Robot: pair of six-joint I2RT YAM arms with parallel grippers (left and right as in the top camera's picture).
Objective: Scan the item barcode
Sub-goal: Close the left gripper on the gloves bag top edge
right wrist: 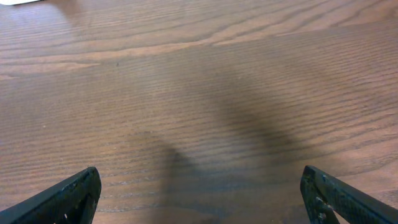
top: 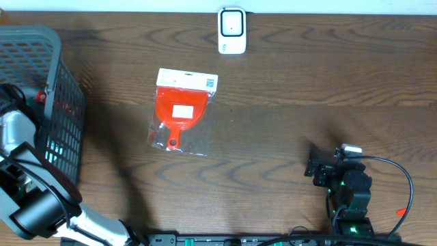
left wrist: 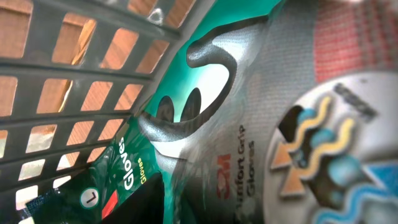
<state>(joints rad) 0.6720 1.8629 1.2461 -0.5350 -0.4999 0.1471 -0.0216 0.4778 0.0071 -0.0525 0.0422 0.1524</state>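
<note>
So the left arm [top: 17, 133] is reaching down into the black mesh basket [top: 65, 102] at the left edge of the surface [top: 287, 82], and its wrist view is basically all glove pack [left wrist: 205, 124] - a teal bag of grip gloves, jammed up against the basket's grid wall. My guess is that's the item it's after for the scan, which is why the camera is shoved so close to it. The left hand's own fingers show at the bottom of its wrist view, partly open, but I can't tell if it's pinching the bag. The right hand [right wrist: 199, 180] is parked near the front right corner with its fingers spread wide over bare wood and nothing between them - looks like it's just keeping out of the way. The white scanner [top: 232, 31] stands at the far edge, about the middle, facing into the surface, so anything pulled from the basket has to travel across to it. There's also a red dustpan [top: 179, 113] in clear packaging, lying flat between the basket and the scanner, well apart from both. It has a small label on its card header that might be a barcode, but it's too small to tell. A slippery bag packed in tight like that could be awkward to lift out cleanly.
</note>
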